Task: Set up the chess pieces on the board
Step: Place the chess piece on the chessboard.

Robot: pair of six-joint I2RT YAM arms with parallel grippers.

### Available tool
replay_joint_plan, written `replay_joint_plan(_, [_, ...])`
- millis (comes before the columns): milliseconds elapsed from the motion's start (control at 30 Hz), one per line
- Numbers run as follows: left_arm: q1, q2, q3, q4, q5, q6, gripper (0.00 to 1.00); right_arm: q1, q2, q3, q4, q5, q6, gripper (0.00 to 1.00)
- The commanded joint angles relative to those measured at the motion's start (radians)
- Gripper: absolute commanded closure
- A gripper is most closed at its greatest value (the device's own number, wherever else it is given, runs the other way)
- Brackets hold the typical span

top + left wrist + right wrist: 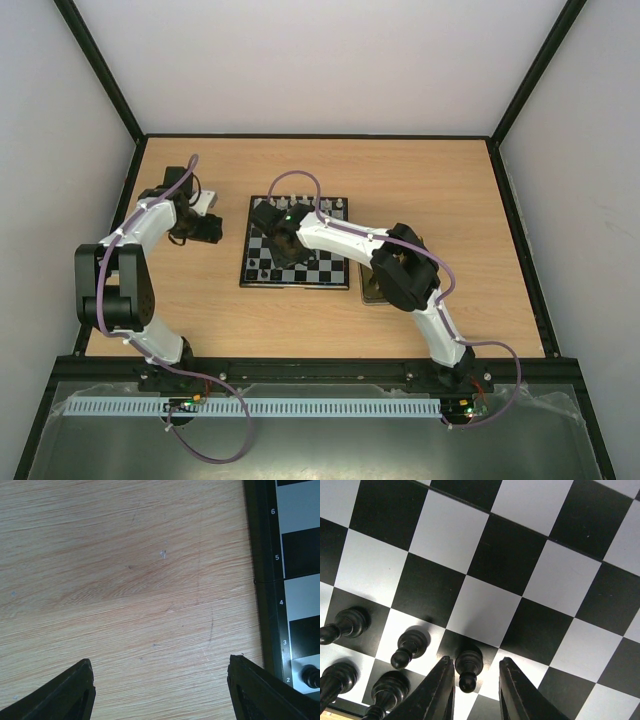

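We see the board [300,258] lying in the middle of the wooden surface [450,200]. The right end effector [474,660] hangs low over the left part of the board. Its two fingers [437,695] are a little apart. A black pawn [468,666] stands upright between them on a dark square. We see a thin gap between the pawn and one finger, so the pawn is let go, not squeezed. The other finger is so near the pawn that we cannot tell if it touches.

More black pieces [410,647] stand just beside this pawn, closer to the board's edge. We count four of them in the right wrist view, all upright. From above, we see a row of white pieces [320,206] along the far edge of the board, well apart from the black ones.

The left end effector [161,658] is off the board, over bare wood just beside the board's left rim. Its fingers are wide apart and nothing is between them. In its view, one of the black pieces stands on a light square near the rim, by the number 2.

A tin [367,293] peeks out from under the right arm, just beside the board's right side. Most of it is hidden.
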Motion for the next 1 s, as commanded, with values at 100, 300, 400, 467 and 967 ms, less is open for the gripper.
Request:
replay_joint_plan(100, [0.005, -0.026, 0.007, -0.021, 0.019, 0.003, 0.27, 0.004, -0.015, 0.049, -0.036, 0.069, -0.003, 0.72])
replay_joint_plan(300, [0.005, -0.029, 0.022, -0.033, 0.021, 0.004, 0.27, -0.028, -0.037, 0.076, -0.052, 0.106, 0.017, 0.71])
replay_joint_plan(400, [0.005, -0.033, 0.026, -0.039, 0.02, 0.004, 0.27, -0.087, -0.099, 0.023, -0.055, 0.129, 0.027, 0.71])
replay_joint_plan(467, [0.005, -0.04, 0.024, -0.04, 0.019, 0.004, 0.27, -0.154, -0.199, -0.074, -0.036, 0.125, 0.033, 0.71])
replay_joint_plan(967, [0.002, -0.038, 0.016, -0.041, 0.032, -0.008, 0.27, -0.525, -0.523, -0.584, 0.088, 0.028, 0.006, 0.73])
